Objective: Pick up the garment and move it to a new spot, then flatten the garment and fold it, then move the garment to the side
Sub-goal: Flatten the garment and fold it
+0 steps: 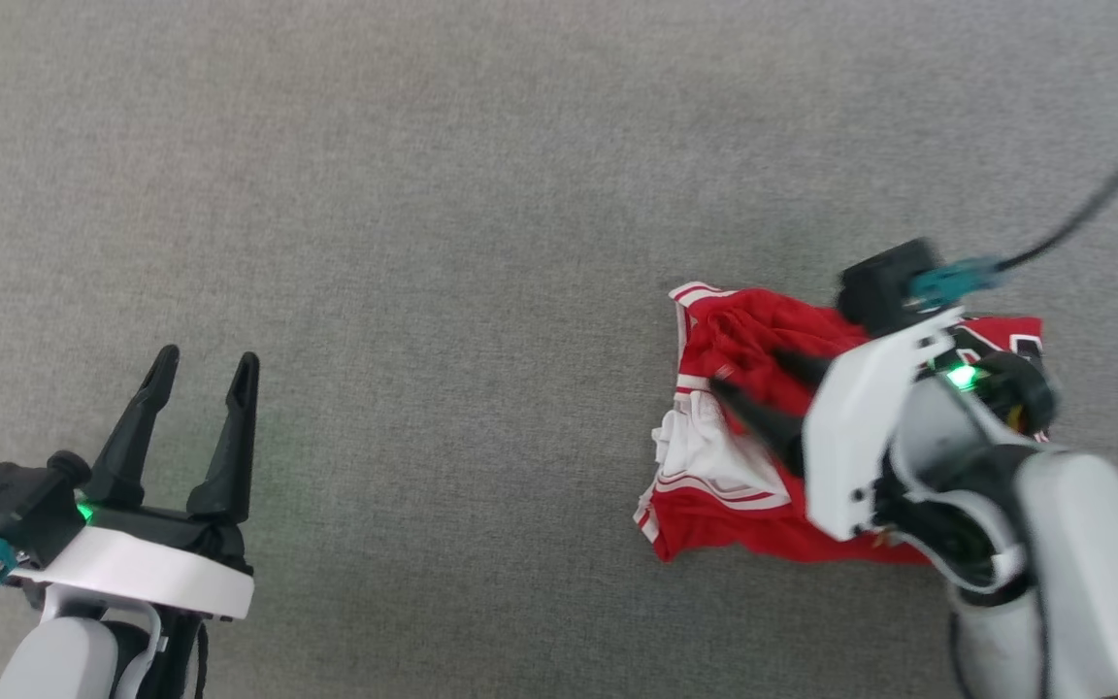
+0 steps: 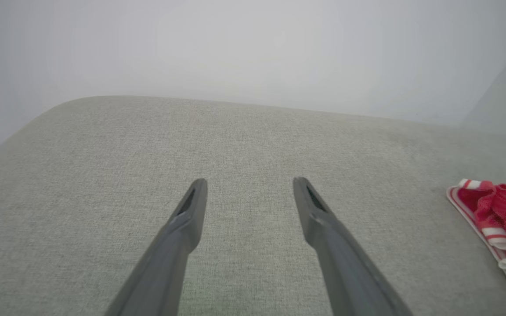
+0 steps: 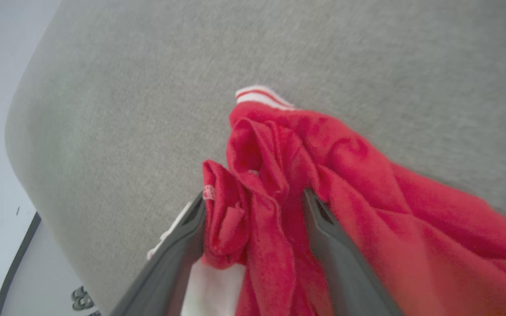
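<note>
The garment (image 1: 729,524) lies crumpled on the right of the grey fabric surface (image 1: 443,243), red with a white sleeve and striped trim showing. My right gripper (image 1: 748,374) reaches down into its upper left part. In the right wrist view its fingers stand apart on either side of a bunched red fold (image 3: 253,202) of the garment (image 3: 367,184), open and not clamped. Far to the left my left gripper (image 1: 208,359) hovers open over bare surface, holding nothing (image 2: 249,183). The left wrist view catches the garment's edge (image 2: 494,206) at its far right.
The grey surface has a rounded edge (image 3: 20,145) with pale floor beyond it. A pale wall (image 2: 253,48) rises behind the surface's far edge. A dark cable (image 1: 1102,194) runs from my right wrist to the upper right.
</note>
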